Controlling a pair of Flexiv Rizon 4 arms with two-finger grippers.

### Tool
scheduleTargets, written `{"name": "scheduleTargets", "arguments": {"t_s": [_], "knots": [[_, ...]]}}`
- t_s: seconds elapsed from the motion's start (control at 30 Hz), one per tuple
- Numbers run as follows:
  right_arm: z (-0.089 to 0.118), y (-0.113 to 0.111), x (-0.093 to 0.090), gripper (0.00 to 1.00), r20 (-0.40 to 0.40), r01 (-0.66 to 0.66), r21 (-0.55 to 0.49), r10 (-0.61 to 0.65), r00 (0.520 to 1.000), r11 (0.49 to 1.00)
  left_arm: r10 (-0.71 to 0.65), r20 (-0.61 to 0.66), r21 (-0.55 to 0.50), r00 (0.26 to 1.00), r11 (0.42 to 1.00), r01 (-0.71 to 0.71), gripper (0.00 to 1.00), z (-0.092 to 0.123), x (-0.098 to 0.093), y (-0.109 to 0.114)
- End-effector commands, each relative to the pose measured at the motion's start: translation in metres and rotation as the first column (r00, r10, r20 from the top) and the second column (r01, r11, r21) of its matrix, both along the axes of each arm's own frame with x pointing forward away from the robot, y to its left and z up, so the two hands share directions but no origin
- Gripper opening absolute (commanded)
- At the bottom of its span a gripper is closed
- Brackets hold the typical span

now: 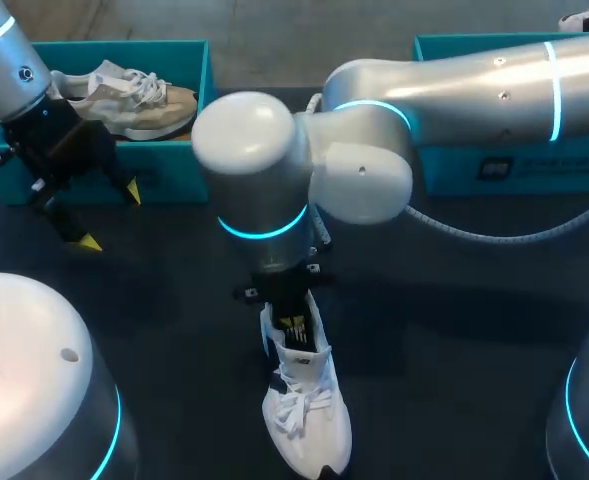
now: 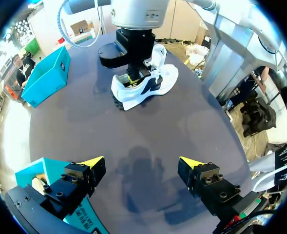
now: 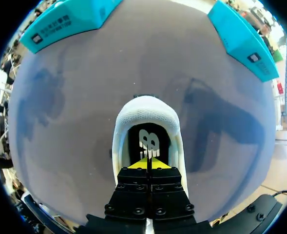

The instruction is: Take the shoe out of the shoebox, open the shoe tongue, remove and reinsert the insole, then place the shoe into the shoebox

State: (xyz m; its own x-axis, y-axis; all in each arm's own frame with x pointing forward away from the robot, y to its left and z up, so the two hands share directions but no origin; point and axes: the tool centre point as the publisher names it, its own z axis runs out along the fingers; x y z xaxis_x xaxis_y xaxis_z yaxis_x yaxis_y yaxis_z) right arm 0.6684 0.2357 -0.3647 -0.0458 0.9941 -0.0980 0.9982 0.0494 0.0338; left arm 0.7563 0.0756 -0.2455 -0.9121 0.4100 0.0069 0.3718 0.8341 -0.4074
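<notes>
A white shoe (image 1: 309,420) stands upright on the dark table near its front edge, toe toward me. My right arm comes in from the right and points straight down into it. The right gripper (image 3: 148,164) is shut, its yellow tips together inside the shoe's opening (image 3: 133,122) and down at the black insole (image 3: 148,139); I cannot see whether they pinch anything. In the left wrist view the same gripper (image 2: 133,78) sits in the shoe (image 2: 150,85). My left gripper (image 1: 111,216) hangs open and empty at the far left, in front of a teal shoebox (image 1: 164,170).
The left teal shoebox holds a beige sneaker (image 1: 134,95). A second teal box (image 1: 514,165) stands at the back right, partly behind my right arm. Bare dark table (image 2: 143,146) lies between the left gripper (image 2: 142,163) and the white shoe.
</notes>
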Motion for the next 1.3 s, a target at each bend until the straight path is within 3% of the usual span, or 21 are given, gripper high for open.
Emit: {"name": "scheduleTargets", "arguments": {"t_s": [0.03,0.4,0.77,0.87,1.13,1.3], "knots": [[-0.003,-0.011,-0.002,0.0,-0.028,0.036,0.039,-0.035,0.999,0.999,0.0,0.001,0.002,1.0,1.0,0.0,1.0,0.0,-0.001,0.001],[0.001,-0.012,-0.016,0.0,-0.09,-0.093,0.077,0.1,0.991,0.993,0.0,0.001,0.002,1.0,1.0,0.0,1.0,0.0,-0.001,0.001],[0.005,-0.011,-0.024,0.0,-0.132,-0.098,0.086,0.108,0.985,0.992,0.0,0.001,0.002,1.0,1.0,0.0,1.0,0.0,-0.001,0.001],[0.007,-0.011,-0.027,0.16,-0.144,-0.102,0.082,0.113,0.983,0.991,0.0,0.001,0.002,1.0,1.0,0.0,1.0,0.0,-0.001,0.001],[0.013,-0.016,-0.026,0.19,-0.157,-0.111,0.09,0.125,0.98,0.99,0.0,0.001,0.002,1.0,1.0,0.0,1.0,0.0,-0.001,0.001],[0.009,-0.016,-0.028,0.35,-0.17,-0.113,0.106,0.13,0.977,0.988,0.0,0.001,0.002,1.0,1.0,0.0,1.0,0.0,-0.001,0.001]]}}
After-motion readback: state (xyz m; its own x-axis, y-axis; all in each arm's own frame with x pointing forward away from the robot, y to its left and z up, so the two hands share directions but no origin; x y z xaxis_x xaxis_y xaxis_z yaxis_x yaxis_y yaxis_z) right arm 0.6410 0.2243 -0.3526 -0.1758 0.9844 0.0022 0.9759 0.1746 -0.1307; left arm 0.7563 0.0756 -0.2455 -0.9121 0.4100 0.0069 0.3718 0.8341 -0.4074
